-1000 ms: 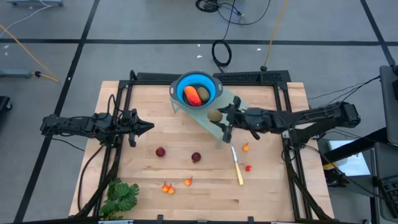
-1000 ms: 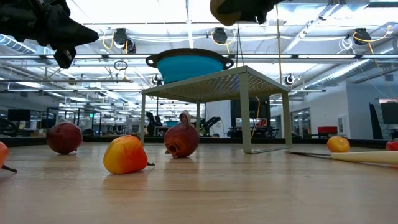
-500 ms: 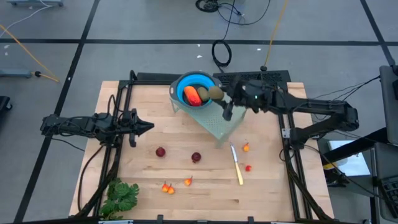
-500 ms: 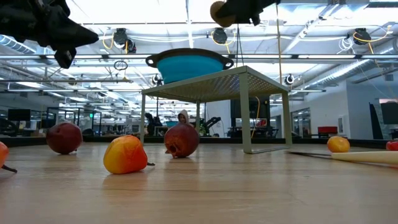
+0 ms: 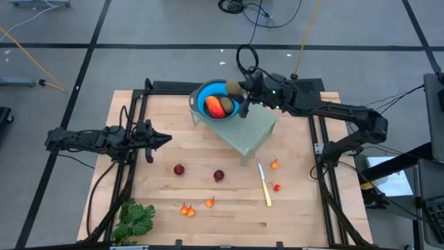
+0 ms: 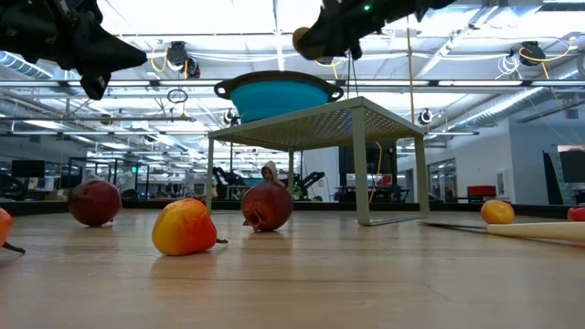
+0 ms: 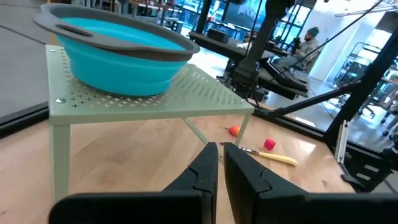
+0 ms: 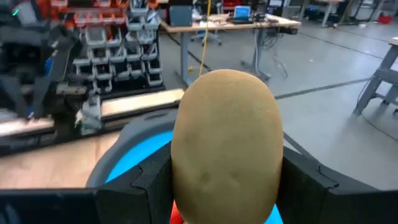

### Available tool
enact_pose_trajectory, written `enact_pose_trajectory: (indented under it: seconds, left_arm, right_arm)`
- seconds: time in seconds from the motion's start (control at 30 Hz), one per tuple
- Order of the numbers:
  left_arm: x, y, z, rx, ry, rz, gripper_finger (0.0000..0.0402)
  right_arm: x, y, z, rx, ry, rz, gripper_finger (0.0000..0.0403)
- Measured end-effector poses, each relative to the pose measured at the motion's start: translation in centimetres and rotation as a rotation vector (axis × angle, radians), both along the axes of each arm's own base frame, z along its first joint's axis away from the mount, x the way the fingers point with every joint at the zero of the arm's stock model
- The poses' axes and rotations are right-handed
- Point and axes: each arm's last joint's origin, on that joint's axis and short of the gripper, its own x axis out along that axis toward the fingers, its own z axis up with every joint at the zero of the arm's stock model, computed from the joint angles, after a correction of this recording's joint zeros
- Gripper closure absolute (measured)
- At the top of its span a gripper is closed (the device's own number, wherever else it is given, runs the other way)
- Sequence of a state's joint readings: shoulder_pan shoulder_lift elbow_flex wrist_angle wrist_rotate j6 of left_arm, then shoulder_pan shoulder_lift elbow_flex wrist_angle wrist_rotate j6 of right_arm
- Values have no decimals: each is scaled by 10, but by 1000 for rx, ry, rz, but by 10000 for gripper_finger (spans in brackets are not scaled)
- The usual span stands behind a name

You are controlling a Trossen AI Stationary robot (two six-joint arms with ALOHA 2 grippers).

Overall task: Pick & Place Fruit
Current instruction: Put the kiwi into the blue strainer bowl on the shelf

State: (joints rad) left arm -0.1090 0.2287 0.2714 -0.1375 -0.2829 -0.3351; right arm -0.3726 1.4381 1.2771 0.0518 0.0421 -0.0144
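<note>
The pale green perforated stand [image 5: 251,130] sits at the far middle of the wooden table [image 5: 159,201] and carries the blue bowl [image 5: 210,92]. The right gripper [image 5: 239,97], clamped on an olive-brown oval fruit [image 5: 233,88], hangs over the bowl's right rim. Inside the bowl lie an orange-red piece [image 5: 214,106] and another olive-brown oval [image 5: 227,104]. The left gripper [image 5: 164,139] waits left of the stand, fingers nearly together, holding nothing. Two dark red balls [image 5: 179,169] rest near the stand's front.

High view looks straight down on the desk [image 5: 159,201]; low view sits at desk level; both share the blue bowl [image 5: 210,94].
</note>
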Motion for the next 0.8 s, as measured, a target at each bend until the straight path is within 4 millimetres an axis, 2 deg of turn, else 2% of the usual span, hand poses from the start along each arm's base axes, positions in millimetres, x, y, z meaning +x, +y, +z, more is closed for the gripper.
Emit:
enact_pose_trajectory:
  seconds: [0.17,0.33,0.8]
  left_arm:
    - [0,0,0,0,1,8,376]
    - [0,0,0,-6,-1,8,376]
    - [0,0,0,24,5,15,376]
  right_arm:
    - [12,-12,-7,36,21,44,199]
    - [20,-15,-14,51,38,66,199]
    - [18,-13,-22,138,110,80,199]
